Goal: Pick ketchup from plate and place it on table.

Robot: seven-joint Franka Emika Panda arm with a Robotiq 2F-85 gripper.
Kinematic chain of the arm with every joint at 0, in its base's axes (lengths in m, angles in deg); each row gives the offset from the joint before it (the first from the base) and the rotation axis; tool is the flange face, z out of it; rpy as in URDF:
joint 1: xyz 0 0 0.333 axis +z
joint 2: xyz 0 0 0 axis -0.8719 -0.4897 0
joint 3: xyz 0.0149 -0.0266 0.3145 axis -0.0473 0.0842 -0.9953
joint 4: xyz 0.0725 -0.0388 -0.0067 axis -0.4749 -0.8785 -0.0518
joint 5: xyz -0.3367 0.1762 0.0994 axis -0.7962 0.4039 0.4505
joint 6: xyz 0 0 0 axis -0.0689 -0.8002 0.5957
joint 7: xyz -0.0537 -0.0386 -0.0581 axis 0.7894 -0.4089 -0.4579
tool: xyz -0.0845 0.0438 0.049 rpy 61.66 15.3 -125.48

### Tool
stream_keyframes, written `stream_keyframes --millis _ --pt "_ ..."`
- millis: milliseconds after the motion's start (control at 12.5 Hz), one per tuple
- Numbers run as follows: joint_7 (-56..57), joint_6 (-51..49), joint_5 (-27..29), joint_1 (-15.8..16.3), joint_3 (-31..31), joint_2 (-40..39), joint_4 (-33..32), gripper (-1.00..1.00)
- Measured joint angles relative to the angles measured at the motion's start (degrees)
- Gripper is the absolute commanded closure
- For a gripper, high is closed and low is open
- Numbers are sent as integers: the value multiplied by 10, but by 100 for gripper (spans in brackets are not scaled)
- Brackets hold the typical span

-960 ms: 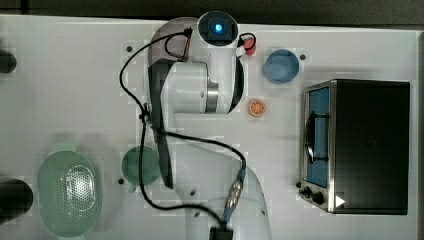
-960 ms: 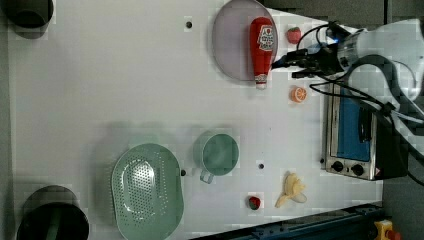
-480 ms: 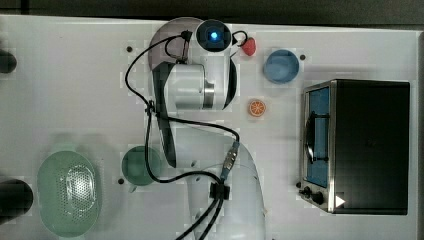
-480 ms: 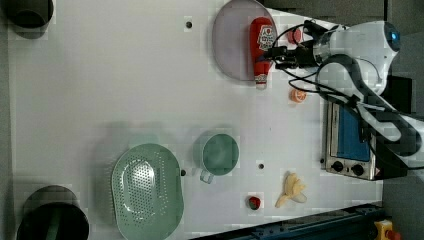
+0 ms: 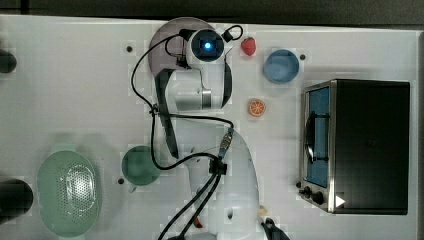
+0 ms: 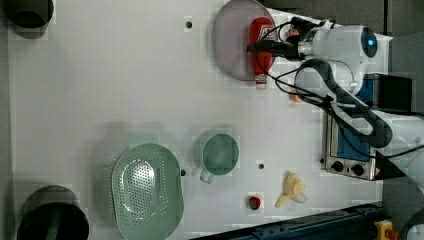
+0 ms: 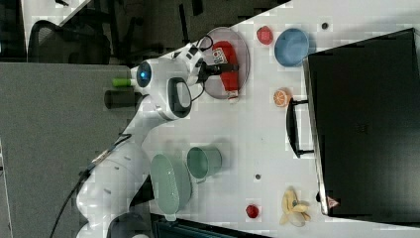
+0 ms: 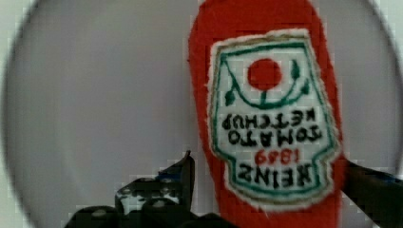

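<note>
The ketchup (image 6: 261, 50) lies flat on the plate (image 6: 231, 45), a red bottle with its white label facing up. In the left view its white cap pokes off the plate's rim at about five o'clock, over the table (image 6: 125, 90). The gripper (image 8: 266, 190) hangs right over the bottle with its fingers spread wide, one dark finger (image 8: 183, 173) on each side of the red body, and nothing is held yet. I think the step now is to come down and pinch the bottle. To do it well, the arm should keep the bottle in the middle of the two fingers, go low enough that they reach the fat sides and not just the top, and then squeeze gently so the soft bottle does not squish or slip. It should lift straight up, because the plate could slide if the bottle drags on it. There is a strawberry (image 5: 248, 46) near the plate at about three o'clock in the top view, then a blue bowl (image 5: 281, 65) farther out, and an orange slice (image 5: 257, 107) at about five o'clock. The wide white space at nine o'clock from the plate in the top view looks like a good spot to put the bottle down.
</note>
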Motion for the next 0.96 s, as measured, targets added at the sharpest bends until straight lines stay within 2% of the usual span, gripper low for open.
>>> stream_keyframes --millis 80,160,320,400,960 --pt "0 11 2 -1 -1 -9 -1 -100" --pt "0 16 3 1 1 -14 -4 -91" --pt "2 17 -3 3 8 -14 0 -42" --pt "2 16 -3 3 7 -11 2 -24" --pt "1 8 -4 3 4 -4 21 -24"
